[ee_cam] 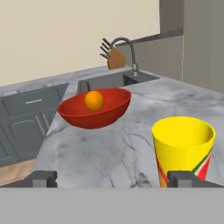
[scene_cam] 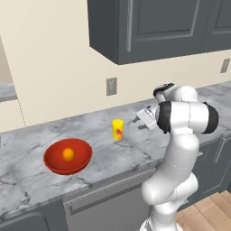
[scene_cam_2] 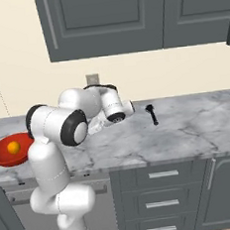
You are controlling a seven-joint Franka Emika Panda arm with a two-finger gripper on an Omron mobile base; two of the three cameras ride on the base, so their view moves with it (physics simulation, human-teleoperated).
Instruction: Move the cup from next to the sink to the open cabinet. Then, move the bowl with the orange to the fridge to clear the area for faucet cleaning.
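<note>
The yellow cup [scene_cam: 117,129] with its red-orange mark stands upright on the marble counter. My gripper [scene_cam: 138,120] hovers just right of it, open, with nothing between its fingers. In the hand view the cup [ee_cam: 183,148] is close at the right, in line with the right fingertip [ee_cam: 188,178] rather than centred in the gripper [ee_cam: 116,179]. Left of the cup rests the red bowl [scene_cam: 67,156] with the orange [scene_cam: 68,154] inside; they also show as bowl [ee_cam: 94,109] and orange [ee_cam: 94,100], and as bowl [scene_cam_2: 2,153] and orange [scene_cam_2: 13,146]. The open cabinet and the fridge are out of view.
Beyond the bowl lie a sink [ee_cam: 109,81], a curved faucet [ee_cam: 127,48] and a knife block [ee_cam: 114,57]. Dark grey upper cabinets [scene_cam: 149,27] with shut doors hang over the counter. A black utensil [scene_cam_2: 152,114] lies right of the arm. A wall outlet [scene_cam: 111,86] is behind the cup.
</note>
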